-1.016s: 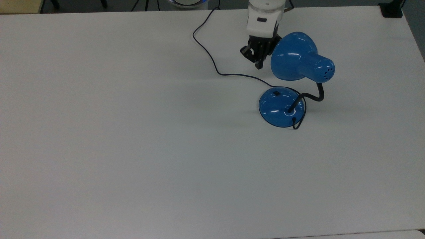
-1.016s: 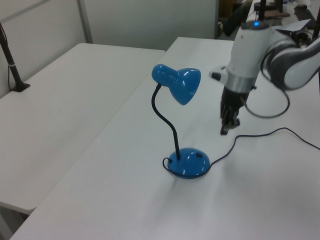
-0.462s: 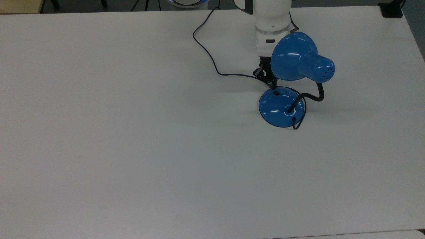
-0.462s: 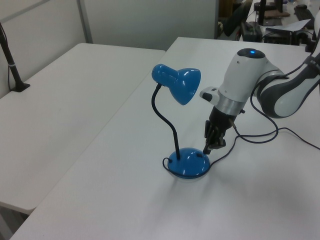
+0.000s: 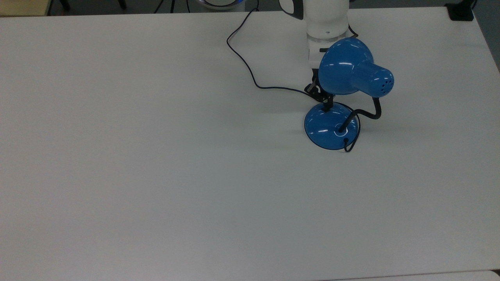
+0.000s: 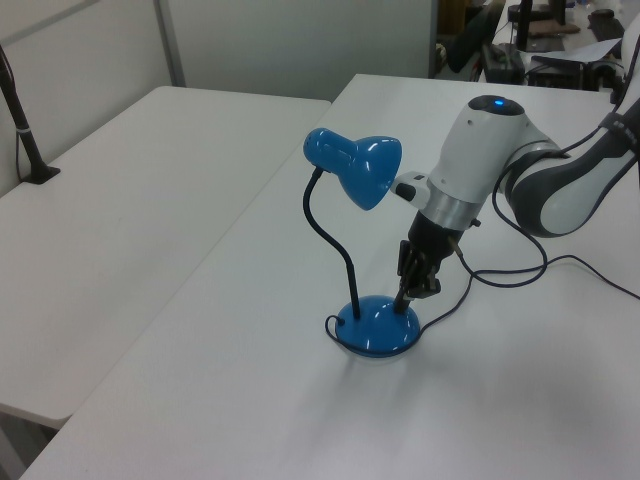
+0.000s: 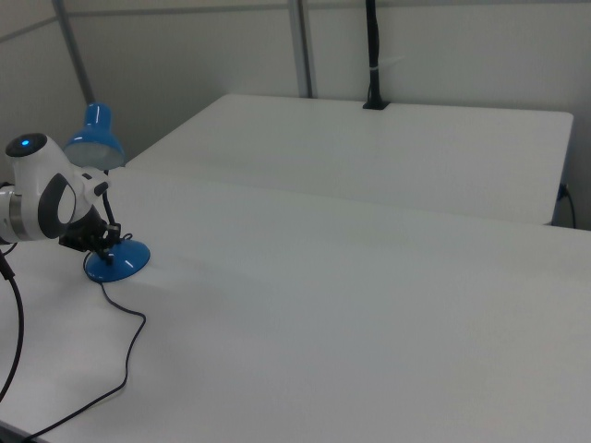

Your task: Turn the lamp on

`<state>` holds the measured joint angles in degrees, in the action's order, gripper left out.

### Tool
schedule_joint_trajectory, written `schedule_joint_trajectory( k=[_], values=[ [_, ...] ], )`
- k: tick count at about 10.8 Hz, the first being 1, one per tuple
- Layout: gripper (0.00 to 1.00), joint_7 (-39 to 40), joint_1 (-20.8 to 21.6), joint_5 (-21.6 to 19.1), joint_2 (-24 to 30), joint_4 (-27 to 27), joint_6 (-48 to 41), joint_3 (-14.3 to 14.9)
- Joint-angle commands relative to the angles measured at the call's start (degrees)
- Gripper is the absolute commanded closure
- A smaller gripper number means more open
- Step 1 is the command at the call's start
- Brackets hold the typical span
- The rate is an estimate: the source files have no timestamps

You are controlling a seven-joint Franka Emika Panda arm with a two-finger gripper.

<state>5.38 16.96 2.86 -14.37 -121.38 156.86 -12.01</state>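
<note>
The blue lamp stands on the white table, its bell shade (image 5: 343, 66) bent over on a black gooseneck (image 5: 369, 113) above the round base (image 5: 332, 128). My gripper (image 5: 327, 106) points down with its fingers shut, and its tip rests on the base's far rim where the small switch sat, hiding it. In the left view the gripper (image 6: 403, 298) touches the top of the base (image 6: 375, 328) just to the right of the gooseneck, below the shade (image 6: 362, 168). The right view has the gripper (image 7: 103, 247) on the base (image 7: 120, 264).
The lamp's thin black cord (image 5: 250, 70) snakes from the base toward the table's far edge. A second white table (image 6: 120, 200) stands alongside, with a black clamped post (image 6: 22, 120) on it. The wide white tabletop (image 5: 156, 175) lies bare in front of the lamp.
My gripper has come down from beside the shade to the lamp's base, and its tip now covers the black switch. The lamp itself has not moved.
</note>
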Motion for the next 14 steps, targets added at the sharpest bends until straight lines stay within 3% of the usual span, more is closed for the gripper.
schedule_joint_trajectory(
  k=[1, 5, 7, 8, 10, 14],
  values=[
    [1.0, 1.39, 0.62, -0.75, -2.59, 2.28, 1.17, 0.32],
    [1.0, 1.39, 0.53, -0.32, -6.01, 4.3, 1.35, 0.32],
    [1.0, 0.52, 0.36, -0.58, -3.93, 3.78, 0.48, 0.32],
    [1.0, -0.88, 0.18, -0.66, -1.04, 2.3, -2.66, 0.32],
    [1.0, -5.54, -0.61, -0.67, 3.8, 2.54, -19.4, 0.49],
    [1.0, -6.61, -7.71, -0.32, 9.97, 4.38, -38.34, 1.02]
  ],
)
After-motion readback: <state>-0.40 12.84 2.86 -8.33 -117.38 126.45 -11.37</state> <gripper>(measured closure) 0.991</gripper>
